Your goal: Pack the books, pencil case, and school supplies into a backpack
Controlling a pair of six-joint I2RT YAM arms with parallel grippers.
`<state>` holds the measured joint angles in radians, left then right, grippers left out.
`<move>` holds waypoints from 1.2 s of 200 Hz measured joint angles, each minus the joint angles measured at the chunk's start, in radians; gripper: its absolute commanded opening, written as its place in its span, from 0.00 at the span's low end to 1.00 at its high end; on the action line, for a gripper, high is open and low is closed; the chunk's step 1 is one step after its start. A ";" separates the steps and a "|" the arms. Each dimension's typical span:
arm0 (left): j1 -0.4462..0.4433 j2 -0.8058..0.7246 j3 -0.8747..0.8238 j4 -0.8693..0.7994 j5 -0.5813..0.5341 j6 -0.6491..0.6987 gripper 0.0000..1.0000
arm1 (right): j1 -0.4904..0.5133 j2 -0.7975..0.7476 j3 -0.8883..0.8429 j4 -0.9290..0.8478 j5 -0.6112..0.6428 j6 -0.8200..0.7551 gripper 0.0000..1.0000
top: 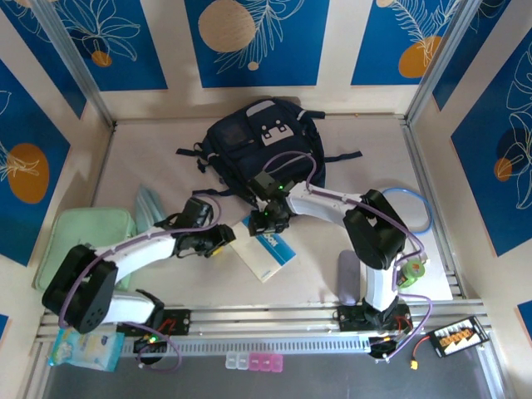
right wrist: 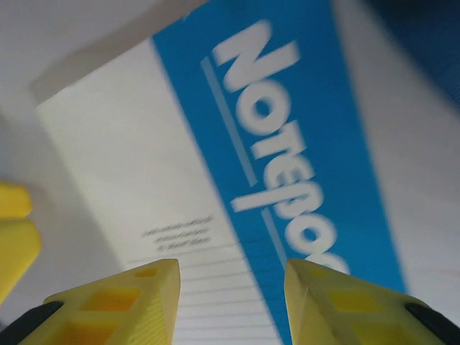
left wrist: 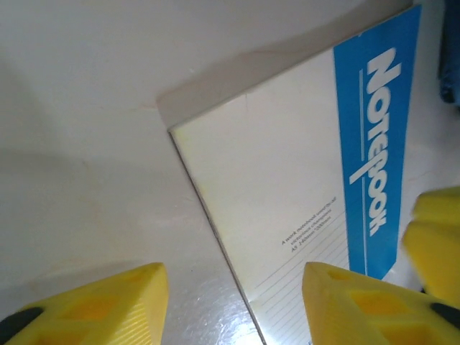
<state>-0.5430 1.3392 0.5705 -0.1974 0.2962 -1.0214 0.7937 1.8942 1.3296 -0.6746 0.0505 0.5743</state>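
The navy backpack (top: 259,137) lies at the back of the table, straps spread. In front of it a thin white-and-blue notebook (top: 266,250) lies flat, lettered "Notebook" (left wrist: 287,180) (right wrist: 215,180). My left gripper (top: 216,242) (left wrist: 233,305) hangs low over the notebook's left edge, jaws apart, one yellow fingertip (left wrist: 363,305) above the cover and the other (left wrist: 97,305) above bare table. My right gripper (top: 269,219) (right wrist: 233,291) hovers open above the notebook's far end, close to the backpack. The pencil case is hidden.
A pale-green flat box (top: 87,241) lies at the left wall with a teal striped item (top: 150,204) beside it. A blue ring of tubing (top: 413,208) sits at the right. A packet (top: 83,349) and pink pieces (top: 253,362) lie in front of the near rail.
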 measured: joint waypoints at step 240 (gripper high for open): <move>-0.002 0.138 0.034 0.103 0.074 -0.046 0.41 | -0.042 0.085 -0.002 0.036 -0.005 0.003 0.44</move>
<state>-0.5453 1.4769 0.6041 -0.0944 0.3706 -1.0676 0.7513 1.9797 1.3281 -0.6388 0.0452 0.5774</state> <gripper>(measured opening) 0.422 0.436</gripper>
